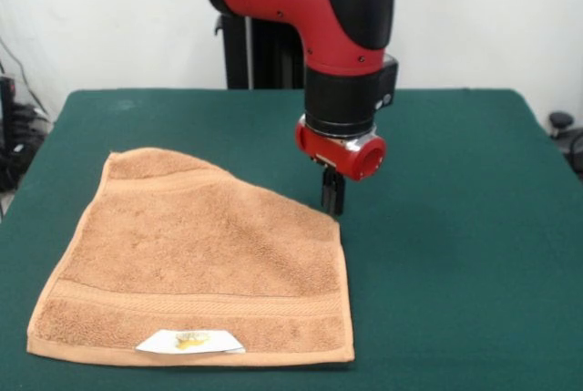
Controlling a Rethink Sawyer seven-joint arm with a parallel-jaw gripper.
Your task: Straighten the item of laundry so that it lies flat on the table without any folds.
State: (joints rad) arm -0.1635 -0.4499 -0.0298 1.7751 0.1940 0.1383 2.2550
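A: Where is the towel (196,259)?

B: On the green desk (455,254), in the near left part of it. It lies mostly spread out, but one far corner is turned in, so that far edge runs as a slant from the towel's far left down toward the claw (332,198).

A: Any marks on it?

B: A woven band runs across near the front edge, and a white label (189,343) with a yellow mark sits at that edge, a little left of the towel's middle.

A: And the claw?

B: It hangs from the red and black arm (342,63), pointing straight down, tips just beside the towel's far right corner. I cannot tell whether they touch the cloth.

A: Released or clenched?

B: The dark tips look pressed close together, clenched, with no cloth visibly between them.
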